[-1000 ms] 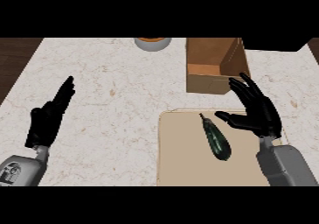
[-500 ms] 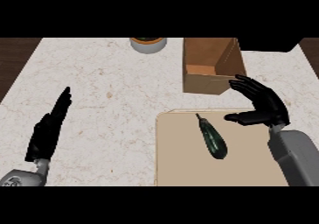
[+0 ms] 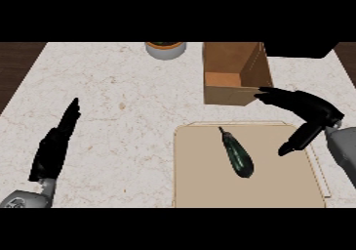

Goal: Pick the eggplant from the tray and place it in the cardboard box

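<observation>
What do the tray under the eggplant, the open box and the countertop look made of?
The flat beige tray looks like matte wood or plastic: even tan, no shine. The open brown box looks like cardboard: dull, thin walls. The pale speckled counter looks like stone, perhaps marble: faint brownish veining.

The counter top looks like pale stone, cream with fine brown veins and specks, and the strip beside it reads as dark wood. The cardboard box is plain brown card, matt on every face. The tray is a smooth, matt beige sheet without pattern. The eggplant has a dark green-black skin with a faint sheen. The left hand and the right hand are matt black, like plastic or rubber, on smooth grey forearms. The small pot looks plain matt grey.
</observation>
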You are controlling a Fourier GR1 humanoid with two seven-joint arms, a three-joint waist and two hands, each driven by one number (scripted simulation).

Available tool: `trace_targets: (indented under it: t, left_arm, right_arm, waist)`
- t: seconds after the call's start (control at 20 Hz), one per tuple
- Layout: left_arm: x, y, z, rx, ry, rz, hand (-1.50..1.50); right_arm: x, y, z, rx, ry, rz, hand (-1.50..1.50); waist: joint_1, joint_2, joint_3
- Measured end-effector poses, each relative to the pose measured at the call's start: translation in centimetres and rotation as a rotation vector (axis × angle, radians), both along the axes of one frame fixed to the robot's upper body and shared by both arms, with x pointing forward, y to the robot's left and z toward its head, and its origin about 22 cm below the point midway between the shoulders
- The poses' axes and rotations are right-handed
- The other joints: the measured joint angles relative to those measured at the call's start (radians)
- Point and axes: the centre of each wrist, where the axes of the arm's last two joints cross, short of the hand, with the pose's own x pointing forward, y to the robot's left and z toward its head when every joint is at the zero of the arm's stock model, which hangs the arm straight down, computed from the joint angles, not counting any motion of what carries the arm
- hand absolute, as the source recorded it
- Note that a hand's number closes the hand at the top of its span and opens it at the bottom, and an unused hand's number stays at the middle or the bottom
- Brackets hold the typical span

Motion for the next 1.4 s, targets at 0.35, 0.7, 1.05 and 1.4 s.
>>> trace_targets:
  t: [0.35,0.7,1.05,1.4]
  left_arm:
    - [-0.3,-0.1,-0.3,0.002,0.007,0.016,0.0]
    - [-1.0,0.2,-0.7,-0.002,0.009,0.028,0.0]
    - [-1.3,0.6,-0.1,0.001,0.008,0.03,0.0]
    - [-1.0,1.0,-0.2,-0.001,0.011,0.037,0.0]
  right_arm:
    - [1.4,2.8,0.7,-0.11,0.12,0.195,-1.5]
    - [1.7,5.8,0.2,-0.192,0.164,0.227,-1.5]
    - [1.0,6.9,-1.3,-0.267,0.189,0.233,-1.5]
    - [0.8,7.6,-2.1,-0.283,0.199,0.233,-1.5]
  waist:
    - [-0.018,-0.006,0.001]
    - [-0.031,-0.01,0.001]
    - [-0.031,-0.01,0.0]
    - [-0.034,-0.01,0.0]
